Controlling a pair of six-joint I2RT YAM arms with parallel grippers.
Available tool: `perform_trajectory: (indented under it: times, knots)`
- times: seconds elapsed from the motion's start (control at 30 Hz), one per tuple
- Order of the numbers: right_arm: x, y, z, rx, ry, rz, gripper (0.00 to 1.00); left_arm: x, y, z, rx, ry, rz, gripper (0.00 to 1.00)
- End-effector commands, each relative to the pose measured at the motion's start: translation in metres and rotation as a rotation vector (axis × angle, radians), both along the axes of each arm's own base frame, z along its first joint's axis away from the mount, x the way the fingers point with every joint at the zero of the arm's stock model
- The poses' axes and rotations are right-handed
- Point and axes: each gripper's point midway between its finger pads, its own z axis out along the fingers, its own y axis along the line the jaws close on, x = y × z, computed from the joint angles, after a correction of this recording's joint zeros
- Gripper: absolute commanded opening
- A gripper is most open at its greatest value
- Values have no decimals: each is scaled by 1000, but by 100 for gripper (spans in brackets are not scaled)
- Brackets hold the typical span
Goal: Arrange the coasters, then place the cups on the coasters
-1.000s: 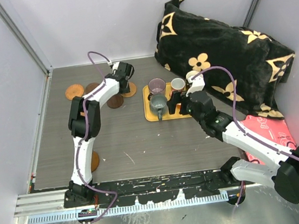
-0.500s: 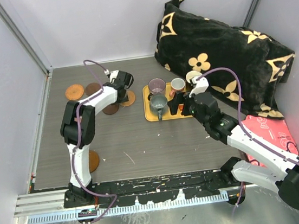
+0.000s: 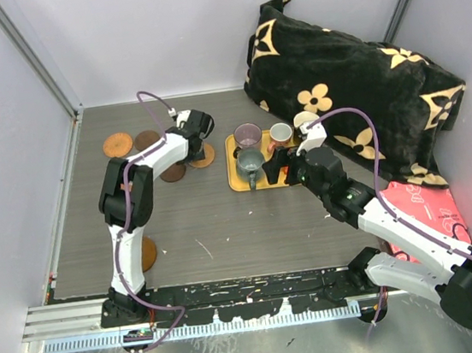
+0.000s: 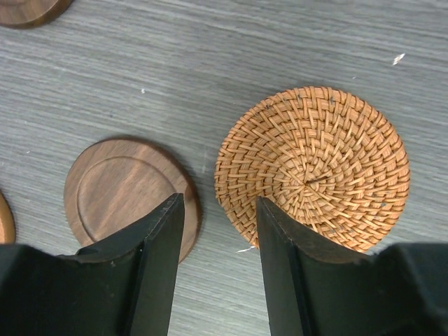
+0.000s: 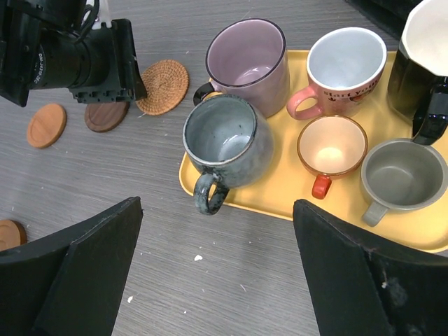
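Around you, pale walls (image 3: 158, 31) close in a grey wood-grain counter (image 3: 224, 221), a black flowered cushion (image 3: 335, 70) heaped at its far right. Six cups (image 5: 225, 140) crowd the yellow tray (image 5: 276, 203) mid-counter; your right tool (image 5: 217, 210) hangs spread wide over its near edge. Left of it lie the coasters (image 3: 117, 144) — your left tool (image 4: 218, 206), jaws apart and pinching nothing, hovers between a wooden coaster (image 4: 122, 189) and a woven coaster (image 4: 311, 168).

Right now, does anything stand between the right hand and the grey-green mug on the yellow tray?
Nothing visible does. The right hand hangs open just before the yellow tray, and the grey-green mug stands at its nearest corner, handle pointing toward the hand. The purple mug is behind it.
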Motion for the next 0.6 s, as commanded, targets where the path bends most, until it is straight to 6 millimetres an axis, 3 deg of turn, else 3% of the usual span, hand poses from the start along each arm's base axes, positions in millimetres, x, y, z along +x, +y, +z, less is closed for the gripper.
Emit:
perform_trajectory:
  times: [0.0,0.33,0.57]
  knots:
    - [1,3,10,17,-22,2,93,-18,-8,-36,24,126,-37,49]
    - [2,4,8,19,-19,1,94,-20,5,-39,24,133,5,48]
    - [1,5,3,18,-8,7,94,-14,7,-16,14,72,12,51]
